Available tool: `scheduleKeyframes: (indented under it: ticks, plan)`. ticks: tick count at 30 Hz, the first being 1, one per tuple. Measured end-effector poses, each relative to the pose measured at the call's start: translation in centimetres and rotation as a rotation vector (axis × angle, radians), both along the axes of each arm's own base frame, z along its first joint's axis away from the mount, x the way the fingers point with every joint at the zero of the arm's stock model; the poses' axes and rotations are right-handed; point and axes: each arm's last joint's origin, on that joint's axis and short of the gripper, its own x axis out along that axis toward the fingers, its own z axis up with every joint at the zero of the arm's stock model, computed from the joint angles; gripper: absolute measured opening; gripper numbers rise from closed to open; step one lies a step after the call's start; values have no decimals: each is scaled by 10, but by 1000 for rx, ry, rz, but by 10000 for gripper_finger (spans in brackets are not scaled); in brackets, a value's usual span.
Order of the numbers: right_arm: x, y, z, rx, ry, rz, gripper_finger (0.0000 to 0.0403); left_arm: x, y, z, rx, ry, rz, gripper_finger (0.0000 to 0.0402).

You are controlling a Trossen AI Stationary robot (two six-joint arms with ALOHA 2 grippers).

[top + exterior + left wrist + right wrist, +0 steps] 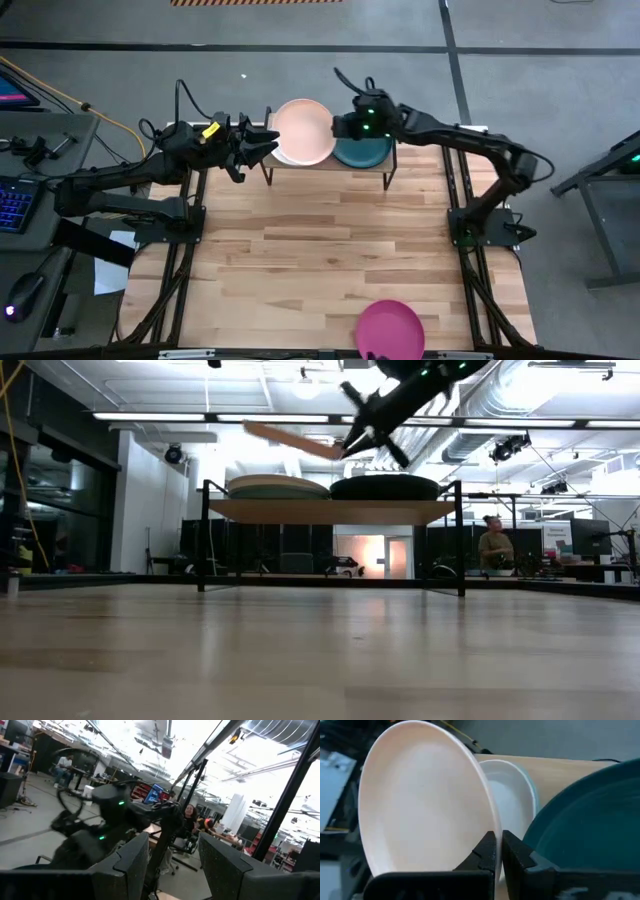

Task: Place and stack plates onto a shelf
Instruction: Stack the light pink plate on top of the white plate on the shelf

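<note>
My right gripper (pixel 343 127) is shut on the peach-pink plate (pixel 303 131), which hovers over the shelf's (pixel 390 168) left half. Below it a white plate (pixel 512 795) lies on a light teal one (pixel 278 487). The dark teal plate (pixel 365 153) rests flat on the shelf's right half; the black plate cannot be made out. The magenta plate (pixel 390 328) lies at the table's near edge. My left gripper (pixel 262 145) is open beside the shelf's left end. My right gripper pinches the peach-pink plate's rim (pixel 487 827) on its right-hand side between its two fingers (pixel 487 851). It reaches in from the table's right, slanting down. The plate is lifted clear above the left stack and tilted, its free side (pixel 250 427) higher than the held side.
The shelf's thin black legs (pixel 461 540) stand at the table's far edge. Bare wooden tabletop (pixel 320 250) stretches between the shelf and the magenta plate. A person (pixel 492 540) sits in the room beyond the table.
</note>
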Motion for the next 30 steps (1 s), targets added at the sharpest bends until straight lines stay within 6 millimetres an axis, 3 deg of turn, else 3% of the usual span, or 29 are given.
scheduleKeyframes:
  ticks: [9,30]
  plan:
    - [34,-17,-22,83,22,-32,0,0,0,0,1,-1,0,161]
    - [36,-17,-25,101,34,-17,0,0,0,0,2,-1,0,161]
